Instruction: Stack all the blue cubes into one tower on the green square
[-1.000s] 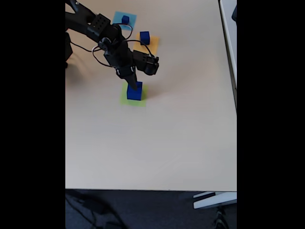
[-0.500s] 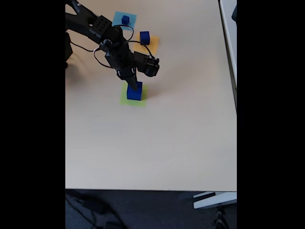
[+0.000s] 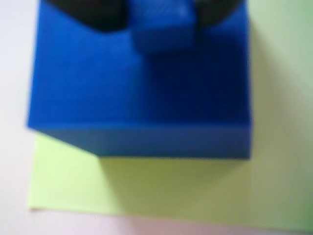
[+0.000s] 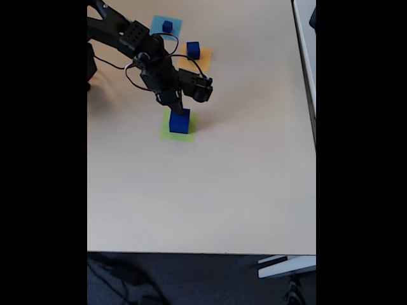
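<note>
Since a second ago the gripper (image 4: 177, 109) has stayed in place, and its tip sits at the far upper edge of the large blue cube (image 4: 179, 121) rather than over the cube's top face. That cube stands on the green square (image 4: 166, 132), whose paper shows as a thin border on the cube's left and lower sides in the fixed view. In the wrist view the cube (image 3: 142, 88) is very close and blurred; a paler blue block-like shape sits at its top edge between two dark rounded forms cut off by the frame, and I cannot tell what that shape is. The green square (image 3: 146, 188) spreads below and to the right of the cube there, with its left corner meeting the pale table (image 3: 14, 98). The jaws are nearly together, closed on the paler blue shape. Farther up the table (image 4: 241, 178) in the fixed view, the medium cube (image 4: 193, 49) rests on an orange square (image 4: 205, 57) and the small cube (image 4: 167, 26) on a light-blue square (image 4: 156, 24); the arm and its looping cable partly cover the light-blue square's lower corner.
</note>
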Robot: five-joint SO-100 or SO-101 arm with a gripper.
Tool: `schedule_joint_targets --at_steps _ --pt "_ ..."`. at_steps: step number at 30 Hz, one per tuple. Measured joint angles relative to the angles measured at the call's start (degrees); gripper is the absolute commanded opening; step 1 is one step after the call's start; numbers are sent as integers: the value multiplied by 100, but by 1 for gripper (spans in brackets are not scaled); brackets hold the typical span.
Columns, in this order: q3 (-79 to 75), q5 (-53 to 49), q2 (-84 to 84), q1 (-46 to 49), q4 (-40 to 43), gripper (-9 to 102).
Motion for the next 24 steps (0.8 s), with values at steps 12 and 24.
schedule_joint_targets --at_steps 12,24 --pt "-633 0 132 -105 870 0" --pt "-2681 2435 686 -1828 3234 0"
